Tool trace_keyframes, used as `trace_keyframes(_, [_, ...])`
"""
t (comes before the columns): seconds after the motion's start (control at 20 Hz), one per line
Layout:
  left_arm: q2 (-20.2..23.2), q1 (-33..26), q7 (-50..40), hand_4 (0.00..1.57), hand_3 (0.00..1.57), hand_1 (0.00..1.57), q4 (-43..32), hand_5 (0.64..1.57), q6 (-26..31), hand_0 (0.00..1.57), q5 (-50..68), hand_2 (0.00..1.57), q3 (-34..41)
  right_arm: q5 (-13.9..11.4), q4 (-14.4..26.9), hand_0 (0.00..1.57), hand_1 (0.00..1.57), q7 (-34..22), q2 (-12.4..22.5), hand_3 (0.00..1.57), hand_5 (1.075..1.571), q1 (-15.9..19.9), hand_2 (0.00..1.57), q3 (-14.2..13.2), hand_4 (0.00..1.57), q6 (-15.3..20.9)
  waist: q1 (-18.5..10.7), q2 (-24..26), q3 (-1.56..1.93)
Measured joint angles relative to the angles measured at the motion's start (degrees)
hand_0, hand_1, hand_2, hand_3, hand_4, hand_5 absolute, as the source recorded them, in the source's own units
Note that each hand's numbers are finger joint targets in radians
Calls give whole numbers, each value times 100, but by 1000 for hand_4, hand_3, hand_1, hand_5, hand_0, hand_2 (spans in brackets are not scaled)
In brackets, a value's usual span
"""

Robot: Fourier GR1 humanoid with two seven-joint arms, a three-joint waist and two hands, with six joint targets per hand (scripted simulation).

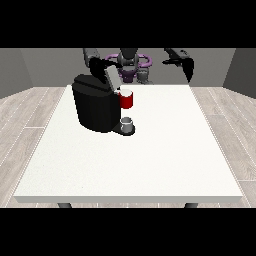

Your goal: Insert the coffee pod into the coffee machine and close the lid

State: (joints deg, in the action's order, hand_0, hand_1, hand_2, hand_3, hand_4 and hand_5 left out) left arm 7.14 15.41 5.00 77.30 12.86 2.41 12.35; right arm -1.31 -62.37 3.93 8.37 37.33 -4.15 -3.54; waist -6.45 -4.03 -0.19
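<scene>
A wide, smooth white table (150, 165) carries a bulky, rounded black coffee machine (95, 107), a red thing at the machine (127, 100) and a small grey thing (127, 123) on its base. The hand at the view's left (97, 65) hovers just above the machine, well above the grey thing; the hand at the view's right (188, 67) hangs raised, well apart. Neither hand's fingers can be made out.

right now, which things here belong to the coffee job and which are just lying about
Part of the job:
- coffee machine, lid up
- robot hand at the view's left, by the lid
- robot hand at the view's right, raised off the table
- red thing at the machine

Just there:
- grey thing at the machine's base; it is a mug, not the pod
- table
</scene>
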Motion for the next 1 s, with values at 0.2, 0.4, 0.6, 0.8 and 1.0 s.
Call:
trace_keyframes(0.2, [-88, -29, 13, 169, 0, 0, 45, 1571, -146, 0, -93, 0, -139, -63, 194, 0, 0, 68, -36, 0, 1571, 141, 0, 4, 182, 18, -55, -34, 8])
trace_keyframes(0.4, [35, -6, 76, 139, 0, 0, -125, 1571, -120, 0, 12, 0, -19, -120, 262, 0, 0, -81, -51, 0, 1571, 320, 0, 76, 140, -67, -13, -41, 15])
trace_keyframes(0.6, [-26, 34, 13, 0, 0, 0, -50, 1571, -155, 0, 15, 0, -142, -336, 412, 0, 0, -60, -119, 0, 1571, 529, 0, 174, 173, 61, -130, -42, 17])
trace_keyframes(0.8, [-23, -61, 152, 196, 0, 0, 38, 1571, -46, 0, 24, 0, -246, -558, 530, 0, 0, 6, -147, 0, 1571, 694, 0, 257, 141, 184, -234, -53, 17])
trace_keyframes(1.0, [-150, -77, 220, 165, 0, 0, 172, 1571, -166, 0, -68, 0, -408, -624, 652, 0, 0, -2, -185, 0, 1571, 862, 0, 252, 73, 178, -240, -22, 18])
